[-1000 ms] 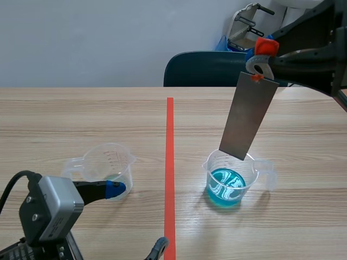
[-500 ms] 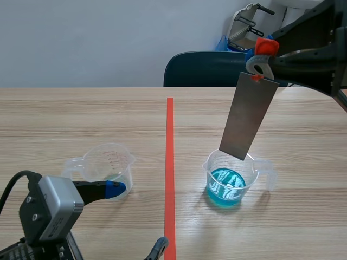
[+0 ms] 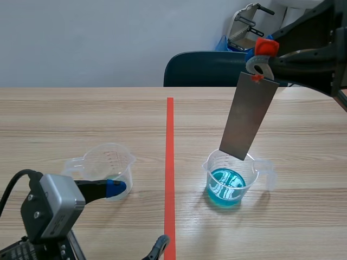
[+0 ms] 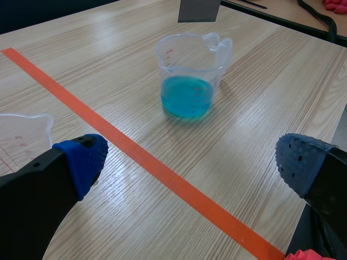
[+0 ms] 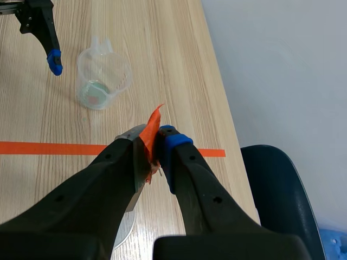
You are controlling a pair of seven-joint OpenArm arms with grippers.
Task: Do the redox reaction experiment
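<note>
The right gripper [image 3: 261, 57] is hovering high over the far right part of the table [image 3: 81, 119], its fingers pressing together on a small orange tab [image 5: 153, 122] fixed to the top of a grey metal plate [image 3: 249, 116]. The plate is hanging from that pinch at a slant, its lower end leaning toward the tape line [image 3: 169, 162]. Its bottom edge is sitting just above the far rim of the beaker of blue liquid [image 3: 230, 179], and the left wrist view shows it well clear of the liquid. This beaker is standing upright to the right of the tape line, holding blue liquid in its lower part, with its handle pointing away from the line. On the other side of the line a clear beaker [image 3: 105, 165] is standing upright, its handle turned away from the line too. The left gripper [image 4: 192, 162] is moving in the air near the robot's edge of the table, its fingers spreading wide with nothing between them; one blue-padded fingertip is hovering just beside the clear beaker. A dark chair [image 3: 200, 67] is standing behind the table.
</note>
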